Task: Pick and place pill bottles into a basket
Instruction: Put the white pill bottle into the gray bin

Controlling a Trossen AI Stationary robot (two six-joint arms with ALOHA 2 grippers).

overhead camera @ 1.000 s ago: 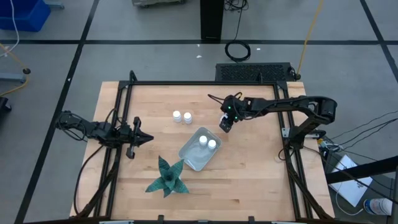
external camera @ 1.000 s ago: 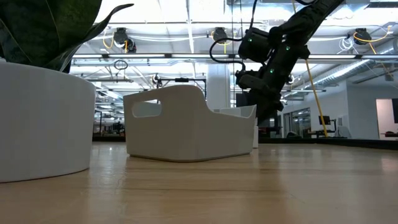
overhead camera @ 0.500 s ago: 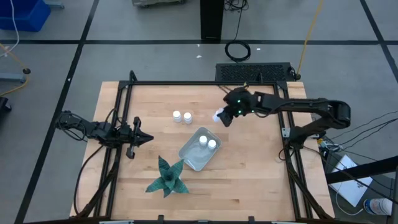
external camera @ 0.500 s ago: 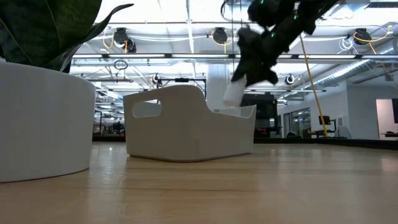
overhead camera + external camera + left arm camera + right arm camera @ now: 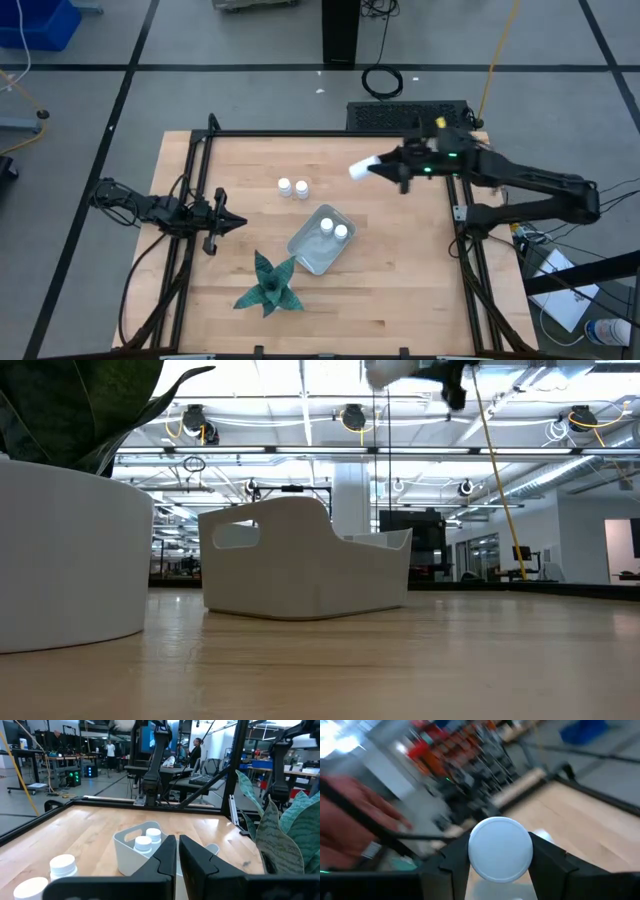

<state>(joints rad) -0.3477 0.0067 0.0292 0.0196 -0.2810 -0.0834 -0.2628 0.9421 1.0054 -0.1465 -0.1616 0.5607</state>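
Observation:
My right gripper [image 5: 374,168] is shut on a white pill bottle [image 5: 359,168], high above the table's far right part; in the low view the bottle [image 5: 385,370] is at the top edge. The basket, a pale tray [image 5: 309,252], holds two bottles [image 5: 327,226] [image 5: 342,232] standing on their bases. Two more bottles [image 5: 285,186] [image 5: 302,188] stand on the table beyond the tray. My left gripper [image 5: 236,223] waits shut at the table's left, pointing at the tray [image 5: 129,854]. My right gripper pinches the bottle's round sides [image 5: 470,854] between its two fingers [image 5: 547,862], with one round end [image 5: 500,849] facing the wrist camera. The fingers come level from the table's right. The bottle lies about level, sticking out toward the table's left, lifted clear of everything.
A green spiky plant [image 5: 268,285] stands near the table's front, beside the tray's near end; its leaves show in the left wrist view [image 5: 285,830]. A dark frame [image 5: 300,133] runs round the table. People stand in the room beyond [image 5: 194,751].
My right gripper, pointing down near the table by the tray's far end, has taken up a bottle. It has risen high and drawn back toward the far right edge, tipping from pointing down to level. The bottle is now lifted clear and lies sideways.

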